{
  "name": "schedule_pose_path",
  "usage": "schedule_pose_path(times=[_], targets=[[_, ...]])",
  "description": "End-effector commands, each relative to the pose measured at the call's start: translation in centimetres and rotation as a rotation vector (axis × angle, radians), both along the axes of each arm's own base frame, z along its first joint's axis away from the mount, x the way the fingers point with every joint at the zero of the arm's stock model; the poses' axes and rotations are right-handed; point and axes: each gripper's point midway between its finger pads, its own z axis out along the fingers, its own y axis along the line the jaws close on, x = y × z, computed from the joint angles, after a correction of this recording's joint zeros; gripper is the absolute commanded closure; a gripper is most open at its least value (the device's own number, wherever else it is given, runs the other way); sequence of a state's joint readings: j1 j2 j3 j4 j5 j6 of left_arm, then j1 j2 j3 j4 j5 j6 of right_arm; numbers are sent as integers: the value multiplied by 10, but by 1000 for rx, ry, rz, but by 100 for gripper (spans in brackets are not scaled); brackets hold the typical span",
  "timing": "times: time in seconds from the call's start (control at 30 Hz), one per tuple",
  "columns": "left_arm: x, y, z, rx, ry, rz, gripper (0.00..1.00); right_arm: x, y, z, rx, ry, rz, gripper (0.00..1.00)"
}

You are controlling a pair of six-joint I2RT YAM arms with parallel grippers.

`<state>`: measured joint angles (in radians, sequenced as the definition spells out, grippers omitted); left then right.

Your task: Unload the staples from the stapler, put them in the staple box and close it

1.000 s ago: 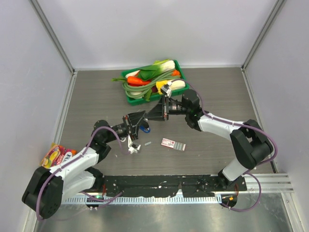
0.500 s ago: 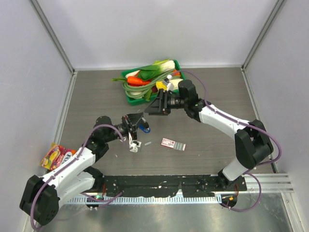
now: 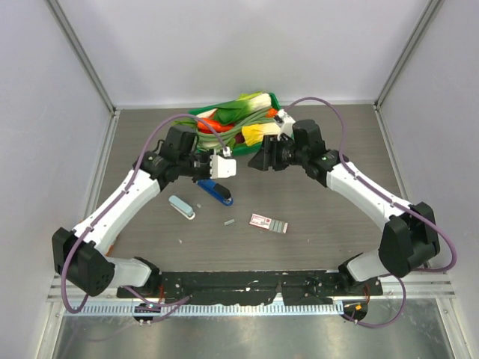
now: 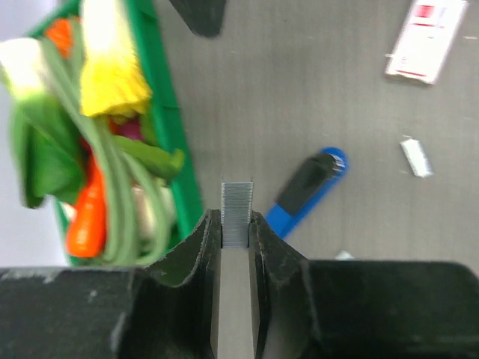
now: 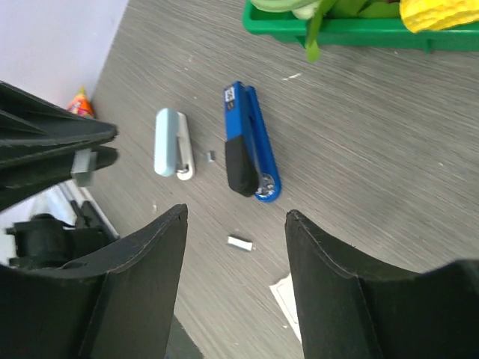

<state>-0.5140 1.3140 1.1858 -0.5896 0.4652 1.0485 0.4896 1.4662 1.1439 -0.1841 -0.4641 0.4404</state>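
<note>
**Desk:** What has changed in the past second?

**Photographer:** The left gripper [image 4: 236,221], pinched narrow on the staples [image 4: 237,200], has dipped a little, still short of the green vegetable tray [image 4: 156,75] at the top of the overhead frame. The right gripper [image 5: 236,215], shut a moment ago close to the stapler, now stands wide and empty, drawn back right of centre.

**Desk:** And the stapler?

**Photographer:** The stapler [image 3: 216,191] lies on the surface [image 3: 314,239] at mid-frame, below and between the two grippers, touched by neither.

**Desk:** Is the job done, then?

**Photographer:** Nearly, by the look of it. The strip is out and clear of the stapler, and probably only needs setting down. A small grey piece [image 3: 230,222] lies loose lower right of the stapler. I cannot tell whether it is more staples.
</note>
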Motion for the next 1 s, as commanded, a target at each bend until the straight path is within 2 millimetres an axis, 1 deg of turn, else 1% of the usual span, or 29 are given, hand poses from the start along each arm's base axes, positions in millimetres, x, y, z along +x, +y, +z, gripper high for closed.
schedule_pose_path(times=[0.0,0.03,0.07,0.13,0.17,0.2,0.23,0.27,0.3,0.33,0.37,0.4,0.43,0.5,0.53,0.57,0.6,0.63,0.73,0.83,0.97], targets=[[-69,20,-18,28,426,48,100,-4,-18,8,-86,-181,13,40],[-76,19,-18,21,455,32,100,-8,-20,6,-88,-194,31,40],[-90,21,-19,30,504,6,100,-13,-19,16,-77,-250,61,40],[-103,15,-11,-11,541,-49,100,-32,-12,25,-39,-283,164,40],[-111,16,-11,-11,569,-66,100,-41,-11,37,-27,-336,205,40],[-118,14,-9,-6,569,-106,100,-51,-8,42,-14,-363,250,41],[-123,11,-9,-5,596,-126,100,-57,-6,43,-16,-385,273,40],[-129,12,-11,6,625,-128,100,-67,0,47,-16,-410,306,40],[-131,8,-9,5,635,-136,100,-74,3,52,-23,-450,336,40],[-132,7,-11,9,667,-124,100,-76,7,55,-31,-469,346,41],[-134,5,-10,3,679,-130,100,-91,20,55,-39,-486,394,41],[-133,3,-8,-3,681,-131,100,-96,25,55,-53,-510,409,41],[-134,2,-8,-6,701,-129,100,-94,27,54,-96,-554,400,42],[-136,-1,2,-25,709,-138,100,-111,41,52,-118,-598,460,43],[-142,1,3,-21,734,-152,100,-117,44,51,-121,-615,471,43],[-147,-1,7,-33,752,-175,100,-118,46,54,-126,-645,463,44],[-149,-2,13,-41,749,-195,100,-126,51,55,-123,-663,483,44],[-156,1,15,-35,775,-203,100,-128,51,59,-125,-686,486,44],[-162,1,22,-39,785,-226,100,-137,54,66,-114,-709,515,44],[-165,1,25,-43,795,-235,100,-145,58,73,-104,-730,531,44],[-164,-1,23,-46,806,-230,100,-148,60,82,-94,-756,524,45]])
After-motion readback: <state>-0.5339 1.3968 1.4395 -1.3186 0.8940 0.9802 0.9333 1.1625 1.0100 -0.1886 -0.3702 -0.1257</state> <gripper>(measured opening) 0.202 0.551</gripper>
